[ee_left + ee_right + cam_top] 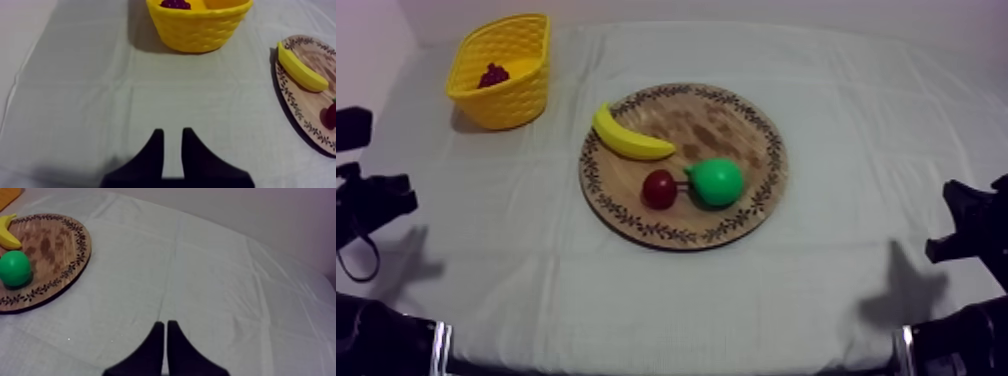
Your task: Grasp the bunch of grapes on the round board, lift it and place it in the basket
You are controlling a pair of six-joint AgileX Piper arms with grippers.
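The small dark-purple bunch of toy grapes (493, 75) already lies inside the yellow woven basket (506, 105), well apart from the round wooden board with a patterned rim (636, 215). It looks light, stiff and knobbly, so a pinch across its middle would likely hold best. The left fingers (152, 155) are nearly closed over the cloth-covered bench (90, 100). The right fingers (155, 348) lie together, holding nothing.

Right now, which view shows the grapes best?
The top view: the grapes lie whole inside the basket. The left wrist view catches part of them above the basket's near rim. The right wrist view faces the board and a basket corner.
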